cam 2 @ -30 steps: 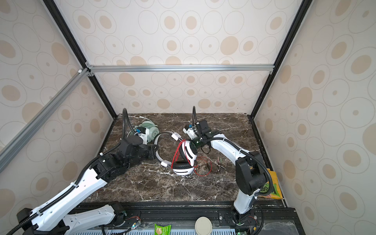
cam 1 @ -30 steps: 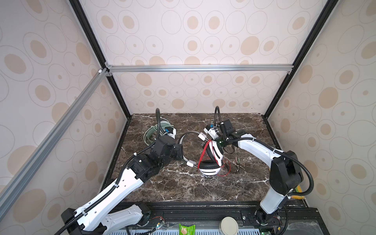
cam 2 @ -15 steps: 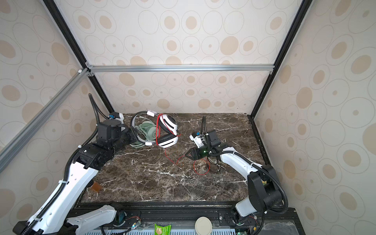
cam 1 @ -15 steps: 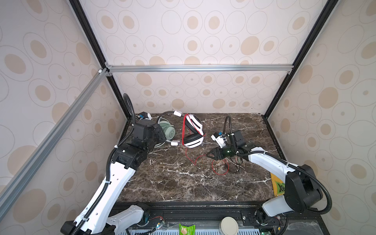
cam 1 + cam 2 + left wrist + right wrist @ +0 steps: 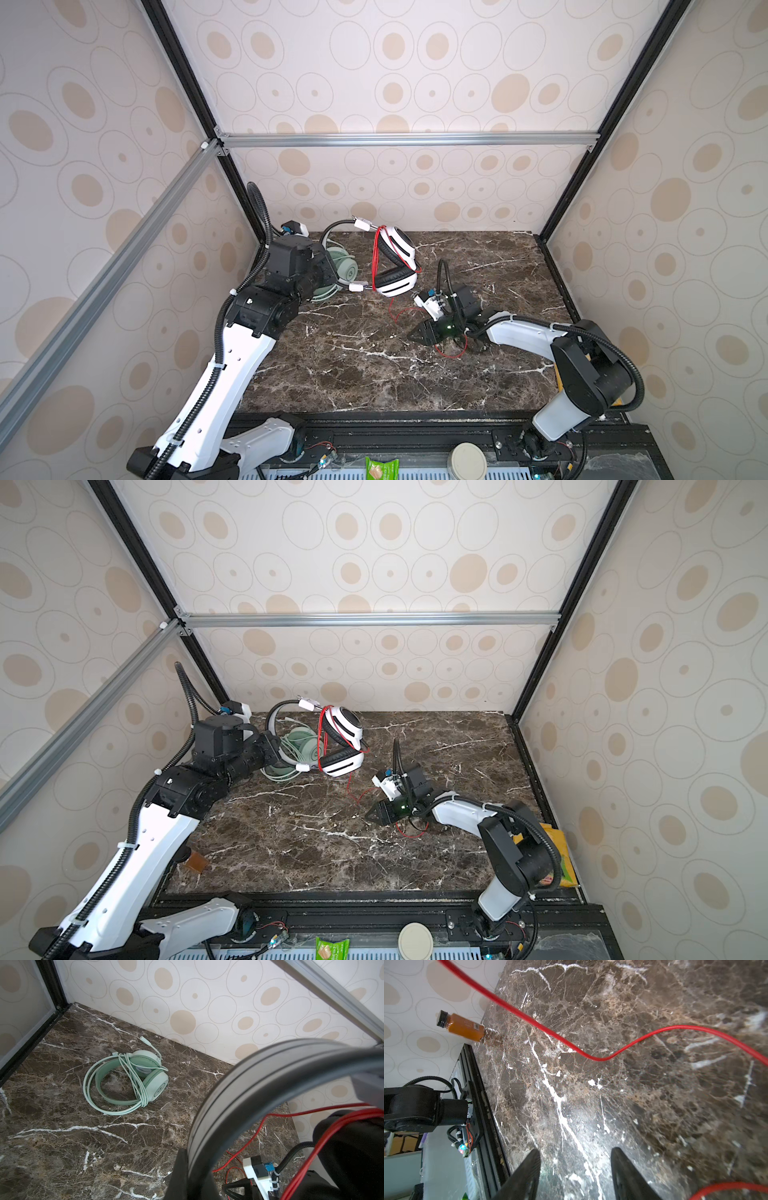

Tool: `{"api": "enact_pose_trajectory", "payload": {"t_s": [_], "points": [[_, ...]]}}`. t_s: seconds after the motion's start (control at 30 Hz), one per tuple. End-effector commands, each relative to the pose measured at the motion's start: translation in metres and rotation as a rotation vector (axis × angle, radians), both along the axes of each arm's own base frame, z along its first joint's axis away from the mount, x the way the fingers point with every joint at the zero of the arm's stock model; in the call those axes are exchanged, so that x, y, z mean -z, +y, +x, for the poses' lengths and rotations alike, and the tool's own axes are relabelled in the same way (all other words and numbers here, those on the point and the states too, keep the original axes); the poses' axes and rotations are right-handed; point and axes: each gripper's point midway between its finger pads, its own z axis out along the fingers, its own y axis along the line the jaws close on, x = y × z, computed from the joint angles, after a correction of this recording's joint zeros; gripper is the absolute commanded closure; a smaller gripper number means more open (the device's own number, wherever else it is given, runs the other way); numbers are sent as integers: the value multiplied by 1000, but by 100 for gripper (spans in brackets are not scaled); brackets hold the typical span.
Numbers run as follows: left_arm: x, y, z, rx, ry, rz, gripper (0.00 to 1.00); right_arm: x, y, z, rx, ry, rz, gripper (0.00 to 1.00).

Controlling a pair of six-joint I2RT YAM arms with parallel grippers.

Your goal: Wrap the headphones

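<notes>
- Status of the mint-green headset (image 5: pixel 128 1082): it lies flat on the tabletop (image 5: pixel 374 374), with its pale green cable (image 5: pixel 133 1076) wound in several turns across the band and cups. This unit is judged finished.
- White headset (image 5: pixel 402 247): it is raised off the tabletop, just beside and above the mint-green headset, and is carried by its dark headband.
- Left gripper (image 5: pixel 276 750): it is closed on that headband, next to the mint-green headset.
- Red cable (image 5: pixel 591 1057): a few turns cross the black earpads. The rest drops to the tabletop and runs away from the mint-green headset in loose curves, ending in a slack loop.
- Right gripper (image 5: pixel 576 1151): its jaws stand apart with nothing between them. It sits low over the tabletop, well apart from the mint-green headset, with the red cable lying just ahead of it.
- Assessment: one headset of two is complete and the second is only partly wound.
- Outstanding, by judgement: take up the slack red cable, wind it on, and set the white headset down.
</notes>
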Motion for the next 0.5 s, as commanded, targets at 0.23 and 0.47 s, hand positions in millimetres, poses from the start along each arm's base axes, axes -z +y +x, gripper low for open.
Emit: {"api": "enact_pose_trajectory", "payload": {"t_s": [0.23,0.47], "points": [[-76,-8,9,32,-166,-102,100,-6,37,44,34,-315,90,39],[-100,-13,10,57,-201,-119,100,-15,44,66,81,-471,112,35]]}}
